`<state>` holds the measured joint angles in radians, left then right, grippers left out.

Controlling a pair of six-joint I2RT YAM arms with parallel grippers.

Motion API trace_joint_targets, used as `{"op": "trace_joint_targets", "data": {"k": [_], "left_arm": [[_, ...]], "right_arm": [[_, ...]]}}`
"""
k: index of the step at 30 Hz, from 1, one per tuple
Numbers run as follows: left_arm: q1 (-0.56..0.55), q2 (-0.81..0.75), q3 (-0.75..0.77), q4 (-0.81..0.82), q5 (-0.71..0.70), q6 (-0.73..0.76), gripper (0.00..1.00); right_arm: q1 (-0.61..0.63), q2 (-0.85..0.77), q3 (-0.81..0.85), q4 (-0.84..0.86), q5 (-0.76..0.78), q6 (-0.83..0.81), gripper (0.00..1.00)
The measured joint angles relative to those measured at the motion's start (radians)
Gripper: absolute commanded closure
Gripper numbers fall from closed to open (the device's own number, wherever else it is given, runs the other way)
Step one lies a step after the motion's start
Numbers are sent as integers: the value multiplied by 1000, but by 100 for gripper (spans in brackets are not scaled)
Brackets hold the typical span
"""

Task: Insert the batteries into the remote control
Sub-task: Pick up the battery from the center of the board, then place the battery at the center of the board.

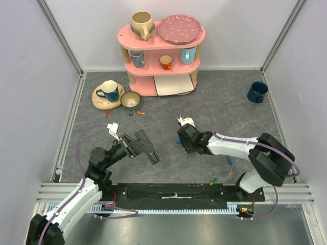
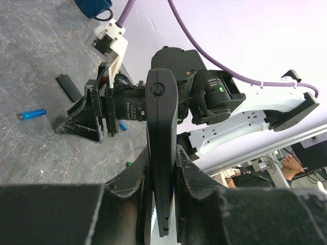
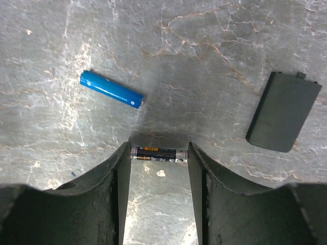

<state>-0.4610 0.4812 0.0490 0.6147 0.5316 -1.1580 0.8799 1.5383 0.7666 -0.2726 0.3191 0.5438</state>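
My left gripper [image 1: 134,147] is shut on the black remote control [image 1: 146,149] and holds it above the table. In the left wrist view the remote [image 2: 162,112] stands edge-on between the fingers. My right gripper [image 1: 182,140] is low over the table, right of the remote. In the right wrist view it [image 3: 159,149] is shut on a black battery with an orange label [image 3: 159,153], gripped end to end at the fingertips. A blue battery [image 3: 111,95] lies on the table just beyond, to the left. The black battery cover [image 3: 284,111] lies to the right.
More batteries lie loose: a blue one [image 1: 230,161] and a green one [image 1: 213,180] near the right arm, orange ones [image 1: 137,113] by a bowl [image 1: 130,99]. A pink shelf [image 1: 161,51] with cups stands at the back, a blue mug [image 1: 257,92] far right.
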Motion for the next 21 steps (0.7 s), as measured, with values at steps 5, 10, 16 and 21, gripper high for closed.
{"op": "trace_joint_targets", "data": {"k": [5,10,16,21], "left_arm": [[0,0,0,0,0,0,98],[0,-12,0,0,0,0,98],[0,-13,0,12,3,0,98],[0,-14,0,31,17,0,98]], "right_arm": [[0,-48,0,-59,-5,-46,59],[0,-122,27,-85,-45,-175,59],[7,-127,129,-69,-80,-428,59],[8,-23,243,-49,-84,-623,60]]}}
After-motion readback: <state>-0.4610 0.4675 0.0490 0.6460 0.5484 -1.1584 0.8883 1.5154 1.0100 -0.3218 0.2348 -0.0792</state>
